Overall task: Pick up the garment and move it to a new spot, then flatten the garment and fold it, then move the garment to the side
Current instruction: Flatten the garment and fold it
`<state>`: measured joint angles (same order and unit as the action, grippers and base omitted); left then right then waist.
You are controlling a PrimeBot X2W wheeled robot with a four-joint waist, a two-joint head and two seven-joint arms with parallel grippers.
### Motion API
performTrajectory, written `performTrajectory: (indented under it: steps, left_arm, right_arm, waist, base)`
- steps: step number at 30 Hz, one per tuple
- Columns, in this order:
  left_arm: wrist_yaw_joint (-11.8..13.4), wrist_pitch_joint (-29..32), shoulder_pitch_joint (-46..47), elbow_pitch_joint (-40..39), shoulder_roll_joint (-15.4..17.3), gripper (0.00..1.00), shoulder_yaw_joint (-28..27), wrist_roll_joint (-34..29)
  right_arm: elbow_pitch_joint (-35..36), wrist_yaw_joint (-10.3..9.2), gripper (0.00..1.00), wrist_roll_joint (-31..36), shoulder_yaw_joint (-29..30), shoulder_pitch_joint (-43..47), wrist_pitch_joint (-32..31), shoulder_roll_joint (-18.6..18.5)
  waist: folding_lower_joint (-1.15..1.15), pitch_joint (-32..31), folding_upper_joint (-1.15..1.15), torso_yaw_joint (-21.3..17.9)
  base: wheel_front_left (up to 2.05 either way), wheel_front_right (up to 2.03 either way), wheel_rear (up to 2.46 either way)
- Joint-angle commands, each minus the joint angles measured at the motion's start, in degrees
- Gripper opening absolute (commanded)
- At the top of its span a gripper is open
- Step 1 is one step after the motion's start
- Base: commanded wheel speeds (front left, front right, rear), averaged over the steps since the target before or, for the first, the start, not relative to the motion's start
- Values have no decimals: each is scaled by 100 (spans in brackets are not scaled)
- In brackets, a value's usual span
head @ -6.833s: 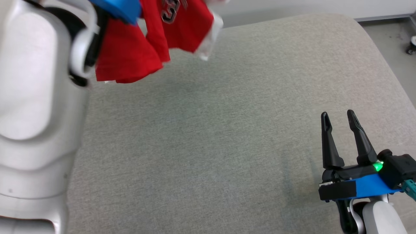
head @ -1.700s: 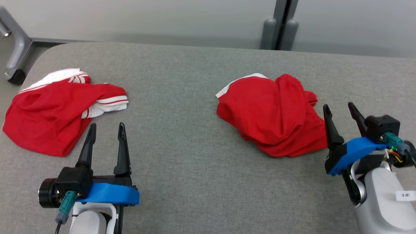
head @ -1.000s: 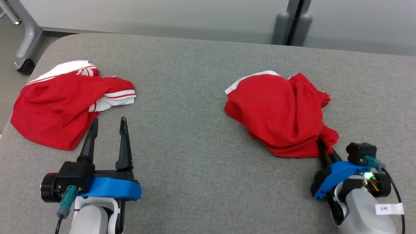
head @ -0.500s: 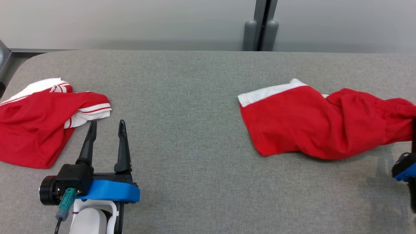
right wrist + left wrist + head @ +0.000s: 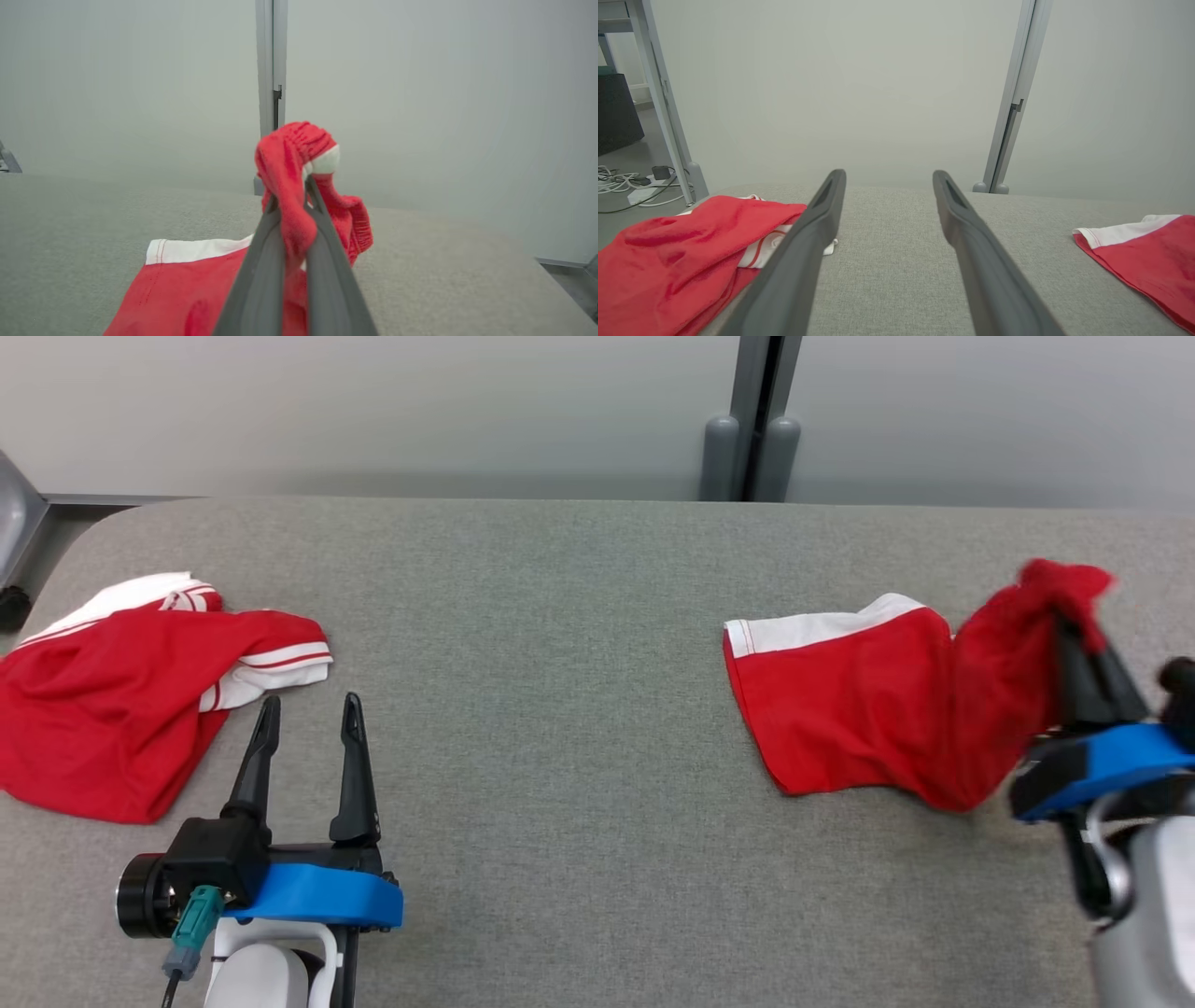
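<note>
Right of frame, the right gripper (image 5: 1074,639) pinches the bunched waistband of the red shorts (image 5: 859,709), the rest trailing on the worktop (image 5: 560,756). Lower left, the left gripper (image 5: 308,705) stands spread, empty. Trailing cloth dragging on the rough worktop could pull that small pinch loose.

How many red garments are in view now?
2. The left garment lies crumpled at the table's left end, beside the open left gripper. The right garment lies at the right end, one edge lifted in the shut right gripper.
</note>
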<state>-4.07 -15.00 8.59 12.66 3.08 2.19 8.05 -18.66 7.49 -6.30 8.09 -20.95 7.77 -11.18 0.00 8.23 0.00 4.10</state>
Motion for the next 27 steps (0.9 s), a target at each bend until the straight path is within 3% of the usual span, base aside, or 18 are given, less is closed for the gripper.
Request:
performTrajectory:
  steps: [1, 6, 11, 24, 25, 26, 27]
  left_arm:
    - [-12, -27, 15, 3, -8, 100, -13, -2]
    - [-7, -27, 0, -1, -10, 100, 14, 18]
    - [12, -27, -27, 1, -16, 100, 50, 38]
    - [77, -27, -67, 21, -24, 100, 153, 163]
    - [86, -27, -69, 22, -23, 100, 155, 176]
    - [85, -27, -71, 21, -22, 100, 149, 186]
    - [95, -27, -77, 23, -22, 100, 142, 192]
  right_arm:
    - [94, 1, 0, 5, -92, -7, -34, 44]
    - [526, 2, 0, 18, -1110, -177, -264, 291]
    - [378, 2, 0, -76, -2168, -289, -295, 515]
    - [-1231, 2, 0, -622, -4426, -80, 173, 828]
    - [-1317, 2, 11, -717, -4611, -56, 217, 831]
    - [-1370, 2, 47, -823, -4748, -29, 259, 828]
    - [-1426, 2, 47, -898, -4883, -23, 294, 828]
  waist:
    - [0, -7, 0, 16]
    - [0, -51, 0, 164]
    - [0, -61, 0, 366]
    - [0, 3, 0, 730]
    - [0, 5, 0, 729]
    - [0, 6, 0, 721]
    - [0, 2, 0, 703]
  base:
    - [0, 0, 0]
    - [0, 0, 0]
    - [0, 0, 0]
    - [0, 0, 0]
    - [0, 0, 0]
    - [0, 0, 0]
    - [0, 0, 0]
